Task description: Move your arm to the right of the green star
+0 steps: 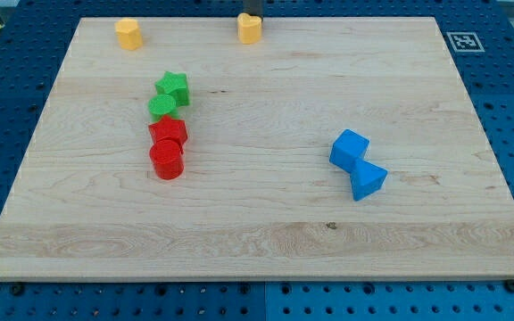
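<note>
Green star sits in the upper left of the frame, on the wooden board, touching a second green block just below it; shape of that one unclear, rounded. Under these, in the same column, a red star-like block and a red cylinder, all four packed close. Two yellow blocks near the top edge: one at upper left, one at top centre. Two blue blocks touching, right of centre. My tip shows only as a dark stub at the frame's top edge, right at the top-centre yellow block; no jaws on this rod, so nothing is grasped or released. Judged step: approach not yet made, tip well apart from the star. Next move calls for travel down and left to the clear board just right of the star, without nudging the stack.
</note>
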You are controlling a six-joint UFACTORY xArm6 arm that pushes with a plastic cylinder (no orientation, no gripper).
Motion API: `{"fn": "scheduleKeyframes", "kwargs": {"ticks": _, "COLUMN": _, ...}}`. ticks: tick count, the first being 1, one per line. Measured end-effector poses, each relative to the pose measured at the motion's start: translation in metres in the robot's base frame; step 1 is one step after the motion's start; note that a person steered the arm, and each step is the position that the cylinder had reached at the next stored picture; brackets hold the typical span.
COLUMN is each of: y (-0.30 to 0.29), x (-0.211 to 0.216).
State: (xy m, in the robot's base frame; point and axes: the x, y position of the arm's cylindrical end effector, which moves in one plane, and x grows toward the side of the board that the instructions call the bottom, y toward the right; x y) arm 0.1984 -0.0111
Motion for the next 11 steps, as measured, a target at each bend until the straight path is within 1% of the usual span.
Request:
{"fn": "scheduleKeyframes", "kwargs": {"ticks": 1, "y": 0.000, "x": 0.010}}
{"fn": "scheduleKeyframes", "kwargs": {"ticks": 2, "y": 0.008, "x": 0.005}}
{"fn": "scheduleKeyframes", "kwargs": {"ticks": 3, "y": 0.030, "x": 0.019}}
{"fn": "scheduleKeyframes", "kwargs": {"ticks": 4, "y": 0.059, "x": 0.045}}
{"fn": "scheduleKeyframes", "kwargs": {"ticks": 5, "y": 0.082, "x": 0.085}}
{"fn": "scheduleKeyframes", "kwargs": {"ticks": 6, "y": 0.085, "x": 0.109}}
{"fn": "scheduleKeyframes", "kwargs": {"ticks": 8, "y": 0.085, "x": 0.113}}
{"fn": "scheduleKeyframes", "kwargs": {"ticks": 9, "y": 0.072, "x": 0.127}}
{"fn": "scheduleKeyframes", "kwargs": {"ticks": 10, "y": 0.040, "x": 0.132}}
{"fn": "scheduleKeyframes", "kwargs": {"ticks": 11, "y": 0.028, "x": 0.133}}
